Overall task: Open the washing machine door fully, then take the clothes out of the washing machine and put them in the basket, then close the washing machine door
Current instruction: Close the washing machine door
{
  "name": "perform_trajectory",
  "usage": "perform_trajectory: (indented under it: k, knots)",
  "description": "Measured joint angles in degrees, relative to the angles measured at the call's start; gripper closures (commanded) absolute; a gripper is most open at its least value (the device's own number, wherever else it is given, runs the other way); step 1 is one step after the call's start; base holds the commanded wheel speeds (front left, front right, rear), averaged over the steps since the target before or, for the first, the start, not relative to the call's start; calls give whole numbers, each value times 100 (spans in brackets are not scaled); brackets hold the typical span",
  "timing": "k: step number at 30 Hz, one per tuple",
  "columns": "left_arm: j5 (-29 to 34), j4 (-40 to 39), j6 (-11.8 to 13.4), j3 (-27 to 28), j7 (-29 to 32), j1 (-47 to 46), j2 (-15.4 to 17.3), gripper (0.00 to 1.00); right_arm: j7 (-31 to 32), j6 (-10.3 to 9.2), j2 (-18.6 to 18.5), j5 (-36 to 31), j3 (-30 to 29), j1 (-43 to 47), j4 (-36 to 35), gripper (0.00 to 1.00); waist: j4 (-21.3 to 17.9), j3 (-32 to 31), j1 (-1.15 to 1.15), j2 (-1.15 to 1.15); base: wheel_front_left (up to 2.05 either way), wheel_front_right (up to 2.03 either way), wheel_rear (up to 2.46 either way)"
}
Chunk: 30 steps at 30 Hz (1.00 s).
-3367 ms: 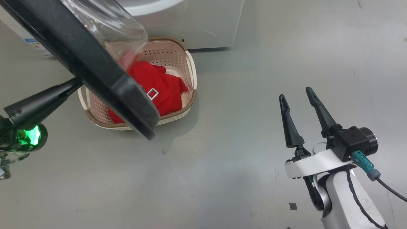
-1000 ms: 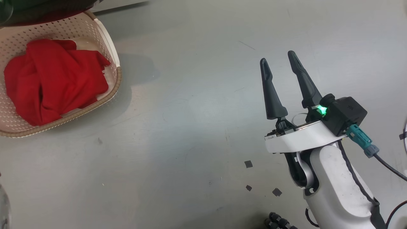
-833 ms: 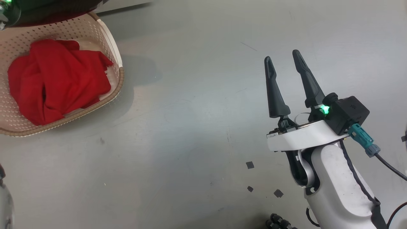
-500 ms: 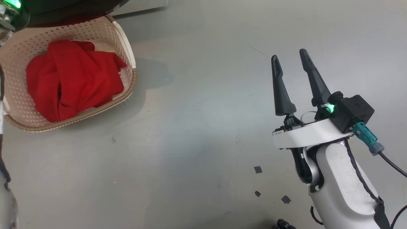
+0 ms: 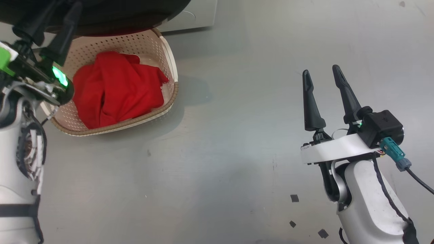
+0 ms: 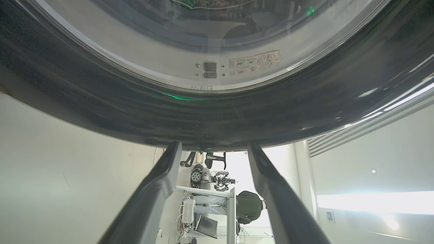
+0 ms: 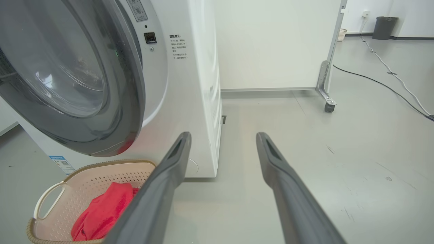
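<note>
I hold my left gripper (image 6: 213,147) spread, empty, tips by the washing machine door (image 6: 217,112) rim, likely to press it shut; right gripper (image 5: 320,69) hangs wide, empty, aside.

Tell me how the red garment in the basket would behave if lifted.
The red garment lies crumpled in soft folds, so it would probably hang limp. It looks thin, so likely light. Pinched at one fold, the rest may trail.

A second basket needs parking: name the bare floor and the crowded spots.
Free: the grey floor between the cream perforated plastic basket and the open right gripper. Crowded: the basket, holding the red fabric garment, sits partly under the black-rimmed round door beside the left gripper.
</note>
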Motion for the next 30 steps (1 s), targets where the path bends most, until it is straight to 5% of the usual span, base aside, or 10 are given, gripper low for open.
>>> perform_trajectory:
  k: [14, 30]
  knots:
    - [194, -891, -2, 478, -390, 1744, -258, 0, 0, 100, -3, -105, -157, 334, 157, 0, 547, -575, 0, 0, 0, 0, 0]
    - [858, -2182, -2, 1006, -1145, 3638, -921, 0, 1, 222, 2, -211, -319, 915, 378, 0, 802, -1373, 0, 0, 0, 0, 0]
